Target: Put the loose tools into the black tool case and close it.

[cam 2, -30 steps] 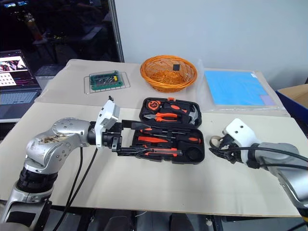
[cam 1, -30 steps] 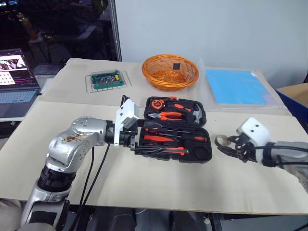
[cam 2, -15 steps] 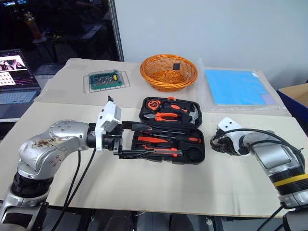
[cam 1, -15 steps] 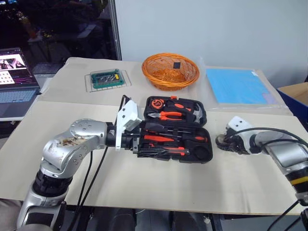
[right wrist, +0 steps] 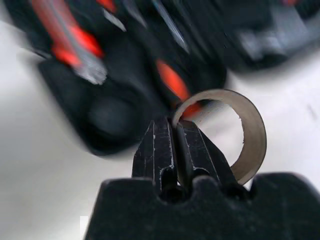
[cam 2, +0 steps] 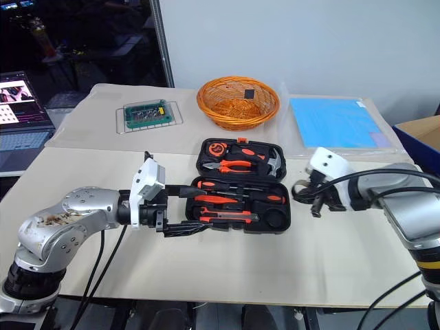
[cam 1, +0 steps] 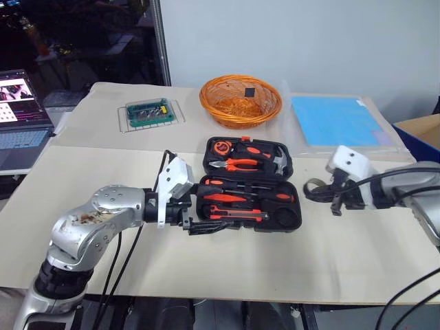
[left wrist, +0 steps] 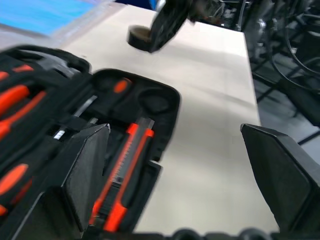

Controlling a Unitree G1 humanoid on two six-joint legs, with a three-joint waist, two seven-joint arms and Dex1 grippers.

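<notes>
Beside the open black tool case's right edge, the tape roll is pinched by the right gripper over bare table; the left gripper is held spread at the case's left edge.

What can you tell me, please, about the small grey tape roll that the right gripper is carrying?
The small grey tape roll is a thin ring with a hollow centre, its inner face pale like cardboard, its outside dark. The right gripper is shut on its wall, one finger inside the ring and one outside. The roll hangs lifted off the beige tabletop, touching nothing else, just right of the open black moulded-plastic tool case, whose round recess at the near right corner is empty.
</notes>
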